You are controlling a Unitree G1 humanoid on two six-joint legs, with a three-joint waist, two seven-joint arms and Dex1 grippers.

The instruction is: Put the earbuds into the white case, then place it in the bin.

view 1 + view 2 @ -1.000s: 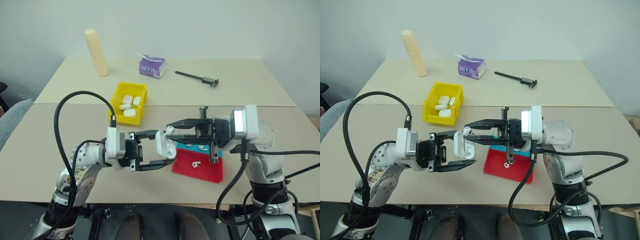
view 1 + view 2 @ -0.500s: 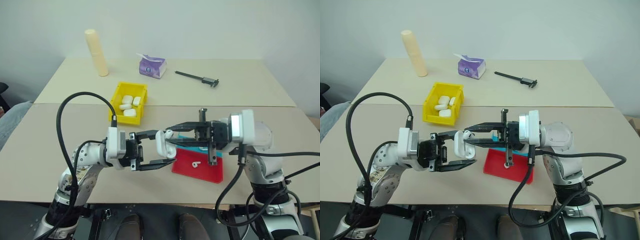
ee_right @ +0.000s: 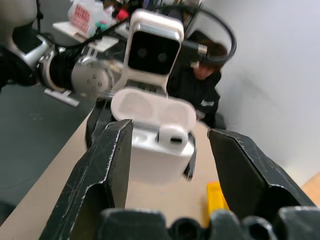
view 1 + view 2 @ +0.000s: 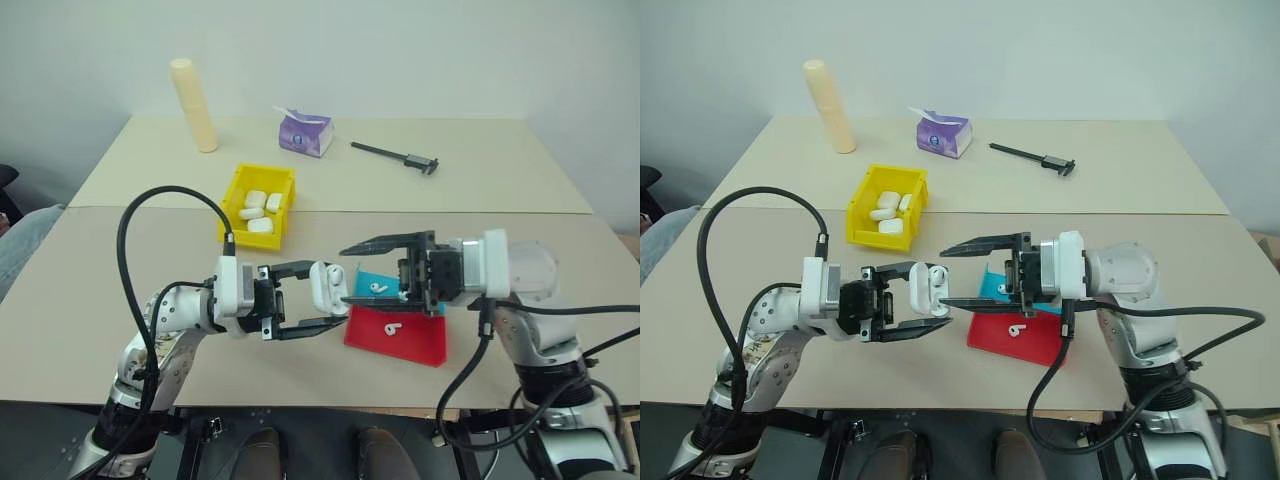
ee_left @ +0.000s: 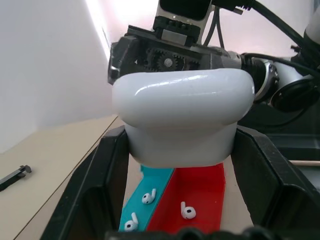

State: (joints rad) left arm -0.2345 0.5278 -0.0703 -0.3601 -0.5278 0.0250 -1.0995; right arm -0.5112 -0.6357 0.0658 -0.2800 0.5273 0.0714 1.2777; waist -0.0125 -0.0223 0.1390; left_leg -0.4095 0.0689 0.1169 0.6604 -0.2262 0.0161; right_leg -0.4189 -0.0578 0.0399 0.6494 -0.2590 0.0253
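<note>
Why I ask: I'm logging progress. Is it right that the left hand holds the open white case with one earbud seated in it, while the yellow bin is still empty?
Not quite: the bin already holds several white cases, as the left eye view shows. The rest stands: the left hand grips the open white case with one earbud seated in it.

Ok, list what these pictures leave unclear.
- Yellow bin: its near wall hides whatever lies low inside, head views.
- Red-and-teal tray: the right arm covers its far edge.
</note>
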